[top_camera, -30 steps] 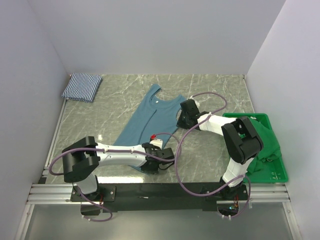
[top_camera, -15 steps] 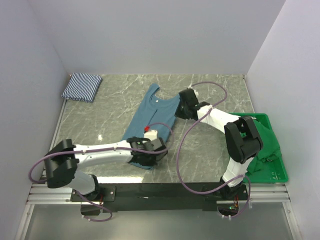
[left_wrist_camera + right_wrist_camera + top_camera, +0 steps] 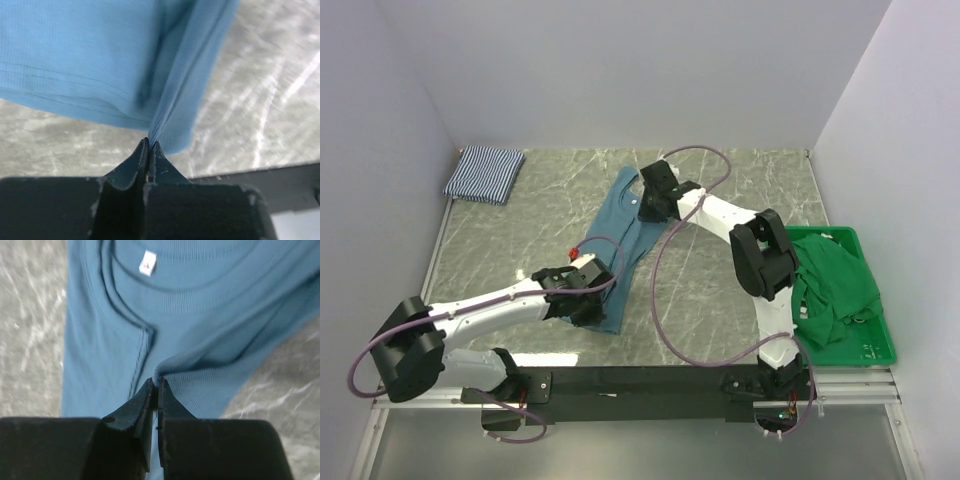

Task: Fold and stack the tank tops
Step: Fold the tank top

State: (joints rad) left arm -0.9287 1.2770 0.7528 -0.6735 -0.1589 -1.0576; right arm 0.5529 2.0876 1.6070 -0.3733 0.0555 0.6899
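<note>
Teal tank top (image 3: 620, 215), left fingers (image 3: 134, 161) pinching hem, right fingers (image 3: 172, 406) pinching near neckline

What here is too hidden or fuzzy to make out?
Top view: green cloth hides the crate's inside.
Top view: the left arm covers the teal tank top's near corner.
Left wrist view: that top blurred, cut by the upper edge.
Top view: striped tank top's folds too small.

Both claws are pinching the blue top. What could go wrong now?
The left gripper and right gripper each pinch only a thin edge of the blue top, so it might slip out mid-fold. The cloth is bunched near the left gripper, so the fold could land crooked or wrinkled.
</note>
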